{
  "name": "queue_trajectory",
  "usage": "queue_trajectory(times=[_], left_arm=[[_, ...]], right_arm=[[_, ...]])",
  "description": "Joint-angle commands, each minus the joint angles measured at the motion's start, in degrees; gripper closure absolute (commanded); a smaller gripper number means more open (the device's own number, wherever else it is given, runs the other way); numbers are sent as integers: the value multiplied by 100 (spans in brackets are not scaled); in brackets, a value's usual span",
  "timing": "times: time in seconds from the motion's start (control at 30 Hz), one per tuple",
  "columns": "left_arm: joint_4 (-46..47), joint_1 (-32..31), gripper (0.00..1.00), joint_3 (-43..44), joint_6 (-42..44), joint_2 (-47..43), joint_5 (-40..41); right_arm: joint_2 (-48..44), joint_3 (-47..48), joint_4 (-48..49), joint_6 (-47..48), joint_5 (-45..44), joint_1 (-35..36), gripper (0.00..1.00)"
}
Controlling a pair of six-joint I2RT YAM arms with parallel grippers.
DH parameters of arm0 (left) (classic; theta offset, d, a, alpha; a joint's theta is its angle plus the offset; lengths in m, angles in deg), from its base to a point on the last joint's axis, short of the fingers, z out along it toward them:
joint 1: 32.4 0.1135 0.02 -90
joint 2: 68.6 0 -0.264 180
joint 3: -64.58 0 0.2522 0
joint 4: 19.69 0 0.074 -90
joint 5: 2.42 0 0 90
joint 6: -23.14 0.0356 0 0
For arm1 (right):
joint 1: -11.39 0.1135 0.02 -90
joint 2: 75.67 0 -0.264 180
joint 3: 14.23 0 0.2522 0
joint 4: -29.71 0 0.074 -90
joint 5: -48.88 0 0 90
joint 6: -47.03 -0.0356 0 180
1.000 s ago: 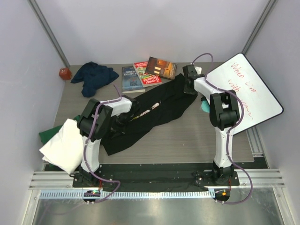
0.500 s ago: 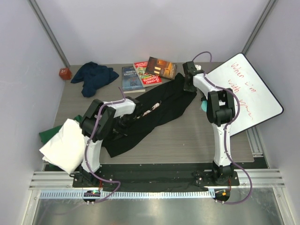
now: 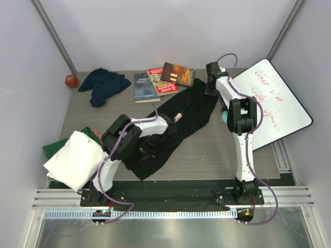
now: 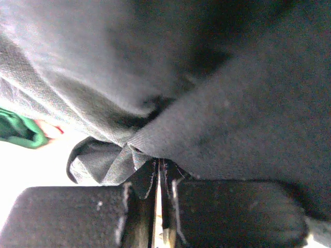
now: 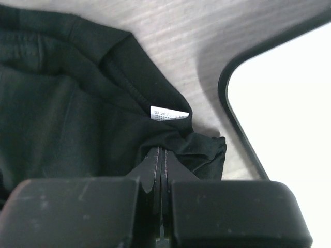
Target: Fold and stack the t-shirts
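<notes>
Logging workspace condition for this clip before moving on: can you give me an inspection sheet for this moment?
Surface: grey wood-grain table, partly under cloth.
Job's things: black t-shirt stretched diagonally between both arms; navy t-shirt crumpled at far left; white shirt over green shirt at near-left edge.
Clutter: three books, orange-red object, whiteboard with red writing.
Hands: left hand shut on black cloth; right hand shut on the shirt's corner by its label.
Cables: purple cables looped along both arms.
Surroundings: white walls, metal rail at near edge.
</notes>
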Motion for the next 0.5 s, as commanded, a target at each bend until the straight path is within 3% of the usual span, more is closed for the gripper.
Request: queue_trajectory(times=[0.0, 0.13, 0.2, 0.27, 0.3, 0.47], left_arm=[[1317, -409, 100, 182, -533, 349, -1097], [1309, -770, 100, 472, -726, 569, -1266], [1186, -893, 100, 709, -858, 639, -1039], [1150, -894, 97, 806, -938, 517, -897], [1167, -894, 91, 824, -973, 447, -818], [1185, -867, 87, 1105, -1026, -2, -536]], right_arm=[[217, 585, -119, 79, 190, -159, 99], [139, 664, -102, 115, 339, -168, 99], [7, 551, -110, 141, 506, -176, 94], [-440, 341, -23, 123, 699, -159, 82], [-633, 17, 186, 123, 752, -150, 80], [-2285, -1004, 812, 97, 814, -36, 71]])
